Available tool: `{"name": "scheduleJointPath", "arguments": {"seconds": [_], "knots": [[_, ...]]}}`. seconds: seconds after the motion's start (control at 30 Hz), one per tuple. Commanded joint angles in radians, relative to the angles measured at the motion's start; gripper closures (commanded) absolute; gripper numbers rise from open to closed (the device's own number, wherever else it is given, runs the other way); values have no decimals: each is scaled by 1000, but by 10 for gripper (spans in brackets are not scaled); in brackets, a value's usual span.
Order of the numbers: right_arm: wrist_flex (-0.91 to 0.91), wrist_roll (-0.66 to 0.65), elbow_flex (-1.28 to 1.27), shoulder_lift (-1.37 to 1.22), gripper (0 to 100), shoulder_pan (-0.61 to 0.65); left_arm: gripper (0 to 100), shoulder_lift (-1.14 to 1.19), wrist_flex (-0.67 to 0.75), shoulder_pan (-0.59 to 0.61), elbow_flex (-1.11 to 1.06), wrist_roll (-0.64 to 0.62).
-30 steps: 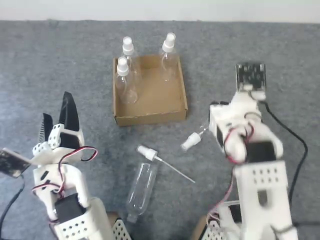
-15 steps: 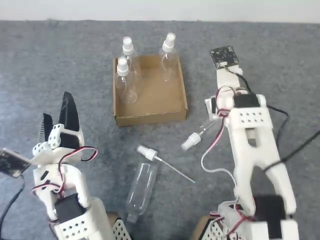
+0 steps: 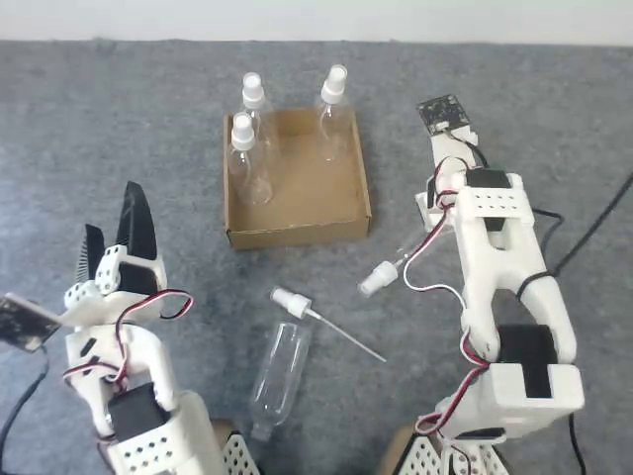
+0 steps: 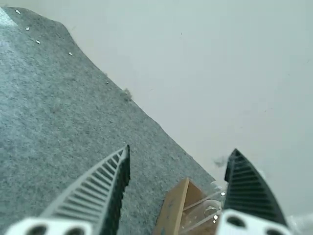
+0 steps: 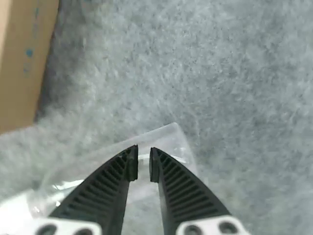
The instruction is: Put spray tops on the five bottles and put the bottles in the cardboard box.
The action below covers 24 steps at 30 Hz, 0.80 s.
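Since the right arm point(image 3: 495, 247) has swung forward over the surface point(image 3: 564, 99), which lies open beside the box point(image 3: 297, 233), the right tool point(image 5: 143, 159) hangs nearly closed above the capped bottle point(image 3: 381, 276) by the box corner, likely next in; the left tool point(image 4: 180, 149) gapes wide; bare bottle point(image 3: 277, 371) and top point(image 3: 292, 300) wait.

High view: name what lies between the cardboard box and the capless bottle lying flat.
A loose spray top with its long tube lies there, in the high view.

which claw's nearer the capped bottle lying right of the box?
Right. The right claw hangs over the capped bottle; the left claw sits far off, left of the cardboard box.
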<state>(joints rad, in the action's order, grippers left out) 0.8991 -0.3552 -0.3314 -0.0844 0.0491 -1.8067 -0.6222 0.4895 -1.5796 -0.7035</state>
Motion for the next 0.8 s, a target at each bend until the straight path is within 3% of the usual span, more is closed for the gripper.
{"name": "scheduleJointPath", "arguments": {"seconds": [0.0, 0.4, 0.63, 0.77], "knots": [[79, -140, 61, 31, 992, -65, 703, -14, 28, -3, 13, 6], [496, -377, 61, 217, 992, -90, 703, -14, 28, -3, 13, 8], [587, -529, 58, 354, 992, -85, 703, -14, 28, -3, 13, 8], [547, -615, 60, 377, 992, -82, 703, -14, 28, -3, 13, 8]]}}
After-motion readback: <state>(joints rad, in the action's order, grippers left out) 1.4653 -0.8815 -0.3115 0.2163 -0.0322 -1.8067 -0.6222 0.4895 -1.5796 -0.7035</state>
